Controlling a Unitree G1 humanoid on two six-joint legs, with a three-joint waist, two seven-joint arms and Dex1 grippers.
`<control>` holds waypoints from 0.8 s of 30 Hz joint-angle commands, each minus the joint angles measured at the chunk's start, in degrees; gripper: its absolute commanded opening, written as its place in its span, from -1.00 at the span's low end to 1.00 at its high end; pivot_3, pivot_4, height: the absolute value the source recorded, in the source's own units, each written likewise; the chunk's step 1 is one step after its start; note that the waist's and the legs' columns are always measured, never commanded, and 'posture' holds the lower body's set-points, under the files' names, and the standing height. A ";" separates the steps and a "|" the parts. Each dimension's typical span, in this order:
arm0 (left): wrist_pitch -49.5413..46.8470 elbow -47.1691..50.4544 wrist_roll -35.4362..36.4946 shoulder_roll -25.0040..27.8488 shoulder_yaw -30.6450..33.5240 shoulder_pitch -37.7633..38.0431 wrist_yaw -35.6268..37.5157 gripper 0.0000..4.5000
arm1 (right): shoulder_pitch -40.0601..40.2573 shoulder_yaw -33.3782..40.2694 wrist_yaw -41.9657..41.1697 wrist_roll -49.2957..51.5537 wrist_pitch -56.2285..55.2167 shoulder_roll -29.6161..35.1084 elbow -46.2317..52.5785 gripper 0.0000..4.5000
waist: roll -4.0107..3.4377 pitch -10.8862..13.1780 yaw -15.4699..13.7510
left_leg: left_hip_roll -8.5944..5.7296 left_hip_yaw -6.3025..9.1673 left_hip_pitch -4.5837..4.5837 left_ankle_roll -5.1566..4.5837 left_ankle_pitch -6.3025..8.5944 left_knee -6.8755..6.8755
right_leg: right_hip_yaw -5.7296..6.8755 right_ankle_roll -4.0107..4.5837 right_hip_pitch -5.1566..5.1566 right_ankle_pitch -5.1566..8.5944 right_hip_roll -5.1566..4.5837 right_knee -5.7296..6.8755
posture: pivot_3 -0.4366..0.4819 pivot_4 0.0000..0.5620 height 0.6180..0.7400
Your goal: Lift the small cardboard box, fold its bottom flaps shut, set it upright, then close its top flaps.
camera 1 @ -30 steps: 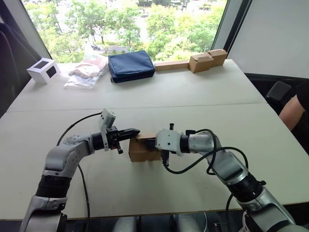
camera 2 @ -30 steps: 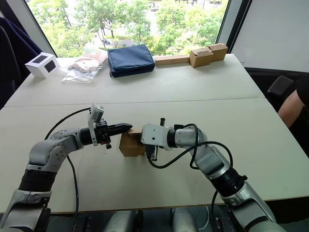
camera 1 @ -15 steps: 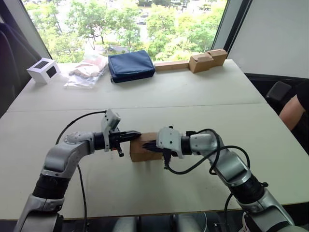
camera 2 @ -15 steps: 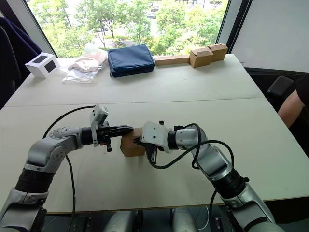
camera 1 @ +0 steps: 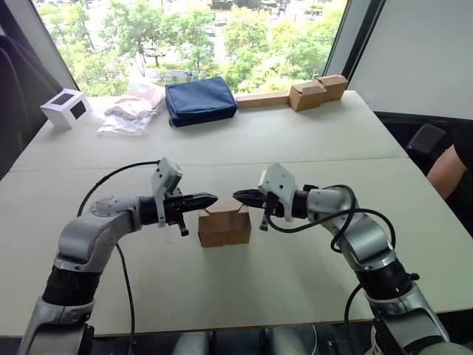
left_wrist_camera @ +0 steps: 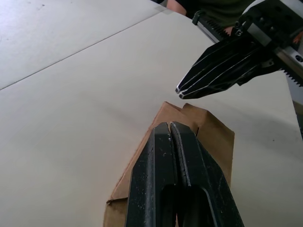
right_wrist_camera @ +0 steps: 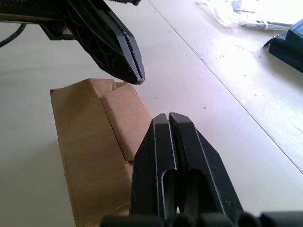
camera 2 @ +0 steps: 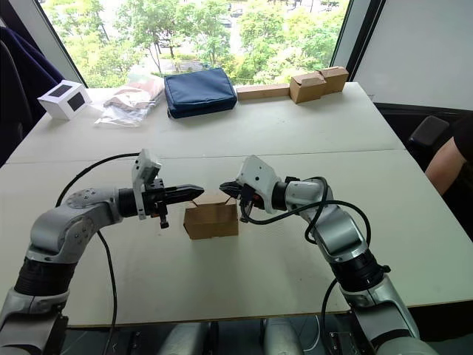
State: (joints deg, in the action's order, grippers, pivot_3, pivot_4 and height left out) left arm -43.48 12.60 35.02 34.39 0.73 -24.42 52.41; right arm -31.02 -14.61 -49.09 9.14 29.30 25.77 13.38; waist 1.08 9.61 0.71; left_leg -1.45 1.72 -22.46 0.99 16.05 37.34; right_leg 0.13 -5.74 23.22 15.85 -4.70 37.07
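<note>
Standing upright near the middle of the white table [camera 1: 295, 133], the small cardboard box [camera 1: 224, 228] has its top flaps [right_wrist_camera: 118, 111] folded down into a shallow V seam. The left gripper [camera 1: 213, 198] and right gripper [camera 1: 238, 194] hover just above it from opposite sides, tips facing, each pressed closed and holding nothing.

Office: meeting tables [camera 1: 295, 133], big window [camera 1: 192, 37], chair [camera 1: 425, 137].

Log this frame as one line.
stage: closing top flaps | small cardboard box: upright on table | left gripper: shut, above box | right gripper: shut, above box
</note>
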 commanded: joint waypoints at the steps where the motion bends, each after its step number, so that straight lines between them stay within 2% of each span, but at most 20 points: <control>1: 0.99 2.26 -1.20 1.12 -1.68 0.76 0.53 -0.99 | -0.98 -1.23 -0.37 -0.48 -1.97 -0.18 0.67 -1.00 | 0.00 0.00 0.01 | 0.00 0.00 0.00 0.00 0.00 0.00 | 0.00 0.00 0.00 0.00 0.01 0.00 | -0.05 -0.47 0.95; 14: 6.60 -3.52 -6.25 -0.03 -5.35 2.29 1.14 -0.99 | -0.61 -7.82 -1.87 -6.11 -4.86 1.78 -2.71 -1.00 | 0.00 0.00 -0.03 | -0.02 -0.01 0.00 0.00 0.00 0.00 | 0.01 0.00 -0.01 0.00 0.05 0.00 | -0.05 -0.47 0.95; 20: 7.86 -3.81 -6.99 -0.39 -5.17 2.84 1.34 -0.99 | -0.80 -6.36 -1.33 -5.57 -4.75 0.67 -4.11 -1.00 | 0.00 0.00 -0.03 | -0.01 -0.01 0.01 0.00 0.00 0.01 | 0.00 0.00 -0.02 0.00 0.06 0.00 | -0.05 -0.47 0.95; 24: 10.91 -4.67 -7.76 -2.48 -3.31 2.95 -1.10 -0.99 | -1.22 -4.67 -1.46 -3.98 -4.45 -0.14 -4.28 -1.00 | 0.00 0.00 -0.05 | -0.01 0.00 0.01 0.00 0.00 0.01 | 0.01 0.00 -0.02 0.00 0.05 0.01 | -0.05 -0.47 0.95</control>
State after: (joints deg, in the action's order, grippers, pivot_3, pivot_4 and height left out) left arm -34.17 7.91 27.69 32.64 -4.18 -21.70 52.68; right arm -31.53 -21.40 -50.63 3.89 24.71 25.92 8.75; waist 1.07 9.61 0.66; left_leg -1.47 1.71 -22.45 0.99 16.05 37.35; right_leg 0.14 -5.74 23.20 15.85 -4.65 37.07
